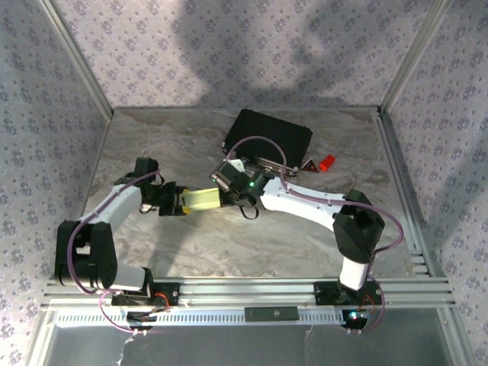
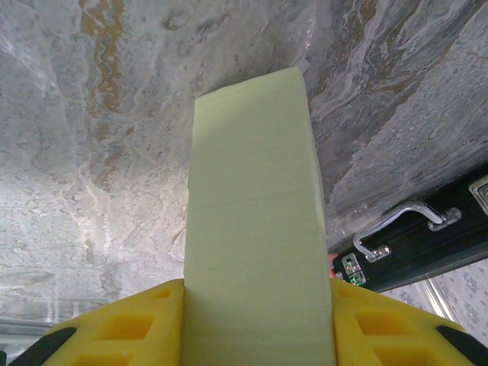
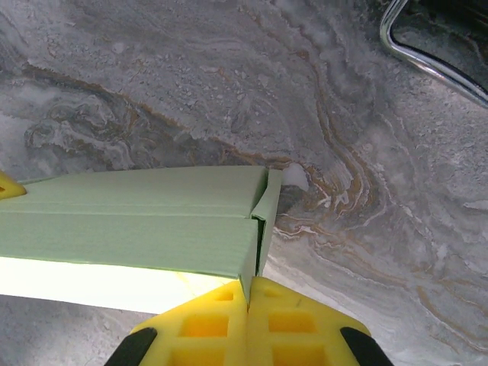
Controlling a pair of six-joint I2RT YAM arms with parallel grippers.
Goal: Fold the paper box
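Observation:
The pale green paper box (image 1: pixel 203 200) is held off the marble table between both grippers, folded into a long narrow shape. My left gripper (image 1: pixel 172 200) is shut on its left end. In the left wrist view the box (image 2: pixel 255 229) runs away from the camera between the yellow fingers (image 2: pixel 122 329), which press on its two sides around the left gripper (image 2: pixel 258 335). My right gripper (image 1: pixel 226 191) is at the other end. In the right wrist view the right gripper (image 3: pixel 249 297) is shut on a thin end flap of the box (image 3: pixel 137 221), jaws pressed together.
A black hard case (image 1: pixel 267 137) with metal latches lies at the back of the table, just behind the right wrist; its handle (image 2: pixel 404 217) shows close by. A small red object (image 1: pixel 326 162) sits to the case's right. Patterned walls enclose the table (image 1: pixel 229 252).

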